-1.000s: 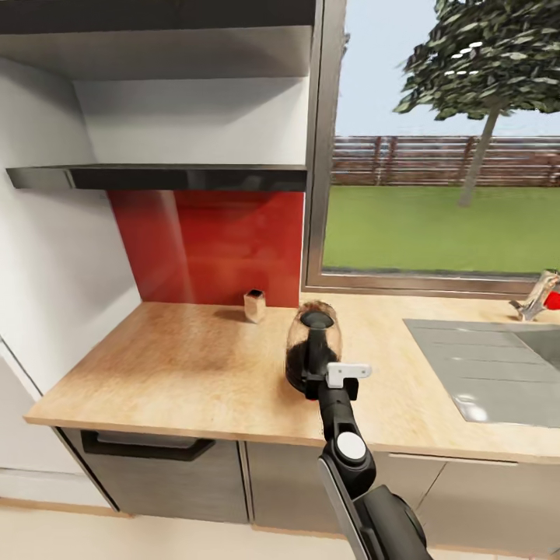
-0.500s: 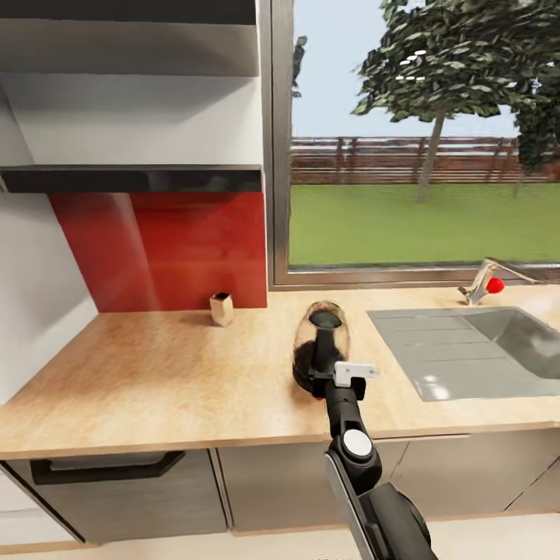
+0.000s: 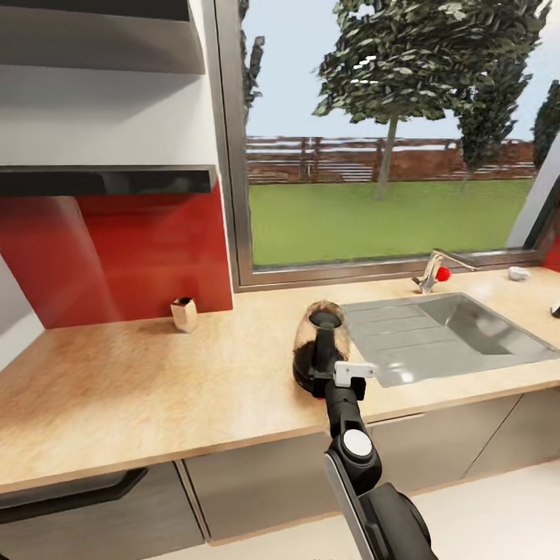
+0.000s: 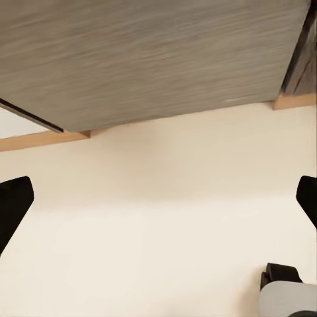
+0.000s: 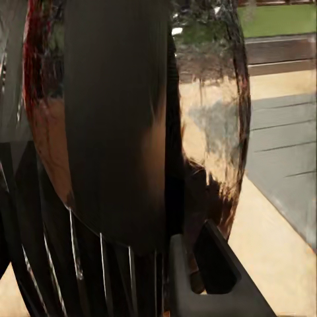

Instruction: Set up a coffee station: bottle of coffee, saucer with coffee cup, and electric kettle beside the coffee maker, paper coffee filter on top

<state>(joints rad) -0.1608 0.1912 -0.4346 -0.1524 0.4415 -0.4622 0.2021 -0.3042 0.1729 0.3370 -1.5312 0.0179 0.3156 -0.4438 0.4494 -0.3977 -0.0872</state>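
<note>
The electric kettle [image 3: 318, 345], rounded clear glass with a black handle and lid, hangs over the kitchen countertop [image 3: 155, 389] just left of the sink. My right gripper [image 3: 318, 380] is shut on its black handle from the near side. In the right wrist view the kettle [image 5: 211, 112] is very close, its handle [image 5: 119, 132] running between my fingers. My left gripper [image 4: 158, 205] is open, with its dark fingertips [image 4: 13, 211] wide apart above the pale floor. The coffee maker, bottle of coffee, paper coffee filter and saucer are out of view.
An inset steel sink [image 3: 443, 330] with a faucet [image 3: 433, 272] lies right of the kettle, under a wide window. A small wooden box [image 3: 184, 314] stands by the red backsplash. The small white coffee cup sits at the far right. Dark grey cabinet fronts [image 4: 152, 59] are below.
The whole view has swung to the right, so more of the sink and window shows. The kettle stays in my right gripper at the same place in the picture.
</note>
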